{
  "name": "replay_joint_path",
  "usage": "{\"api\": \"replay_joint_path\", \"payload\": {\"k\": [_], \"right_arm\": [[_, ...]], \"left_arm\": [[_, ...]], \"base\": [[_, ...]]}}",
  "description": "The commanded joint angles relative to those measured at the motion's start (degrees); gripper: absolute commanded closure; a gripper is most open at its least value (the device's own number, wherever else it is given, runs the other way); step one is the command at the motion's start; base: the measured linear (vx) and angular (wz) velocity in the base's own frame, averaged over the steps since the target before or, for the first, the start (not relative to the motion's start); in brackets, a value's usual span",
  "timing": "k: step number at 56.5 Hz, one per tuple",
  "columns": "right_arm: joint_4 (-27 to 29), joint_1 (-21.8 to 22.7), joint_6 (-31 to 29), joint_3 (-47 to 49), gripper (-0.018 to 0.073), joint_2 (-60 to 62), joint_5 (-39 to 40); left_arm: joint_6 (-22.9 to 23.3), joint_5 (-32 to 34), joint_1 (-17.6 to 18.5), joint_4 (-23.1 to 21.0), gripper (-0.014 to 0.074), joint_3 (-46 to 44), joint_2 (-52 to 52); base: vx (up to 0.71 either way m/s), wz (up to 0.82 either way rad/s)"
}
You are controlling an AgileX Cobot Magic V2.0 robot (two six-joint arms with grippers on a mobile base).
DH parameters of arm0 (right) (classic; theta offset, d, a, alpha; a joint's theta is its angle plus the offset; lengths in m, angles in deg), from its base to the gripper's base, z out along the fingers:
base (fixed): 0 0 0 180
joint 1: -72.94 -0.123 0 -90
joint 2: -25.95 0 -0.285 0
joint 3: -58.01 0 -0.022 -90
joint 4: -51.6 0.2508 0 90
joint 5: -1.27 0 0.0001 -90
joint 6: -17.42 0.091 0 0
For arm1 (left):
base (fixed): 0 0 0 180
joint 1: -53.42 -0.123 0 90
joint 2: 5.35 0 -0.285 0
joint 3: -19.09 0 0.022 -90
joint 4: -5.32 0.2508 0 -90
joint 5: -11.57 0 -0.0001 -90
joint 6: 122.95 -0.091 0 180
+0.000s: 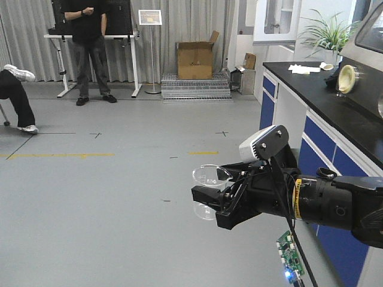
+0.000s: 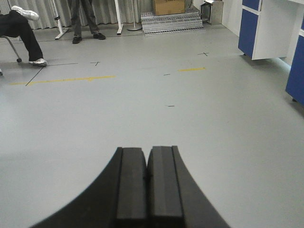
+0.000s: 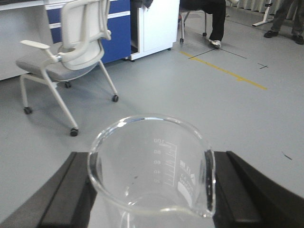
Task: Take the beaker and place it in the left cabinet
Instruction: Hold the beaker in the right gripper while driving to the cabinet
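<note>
My right gripper (image 1: 206, 200) is shut on the beaker (image 1: 209, 179), a small clear glass cylinder with white graduation marks, and holds it in the air over the grey floor. In the right wrist view the beaker (image 3: 152, 166) sits between the two black fingers (image 3: 66, 194), its spout toward the camera. My left gripper (image 2: 146, 164) is shut and empty, its black pads pressed together over bare floor. The left cabinet is out of view.
A blue-and-white lab bench with a black top (image 1: 335, 101) runs along the right. A white office chair (image 3: 71, 47) stands on the floor. A person (image 1: 88, 42) stands at the back by a desk; a seated person's legs (image 1: 15, 89) are at the left. A cardboard box (image 1: 194, 60) sits at the back.
</note>
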Motion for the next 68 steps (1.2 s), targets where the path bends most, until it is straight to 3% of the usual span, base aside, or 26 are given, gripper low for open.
{"api": "replay_joint_path", "payload": {"k": [1, 68], "right_arm": [[2.40, 0.25, -0.20, 1.64, 0.0340, 2.58, 0.87], [2.41, 0.25, -0.20, 1.64, 0.0340, 2.58, 0.85]], "left_arm": [[0.20, 4.75, 0.42, -0.11, 0.0593, -0.54, -1.01], [0.20, 4.75, 0.42, -0.11, 0.0593, -0.54, -1.01]], "base": [[0.59, -0.01], [0.68, 0.02]]}}
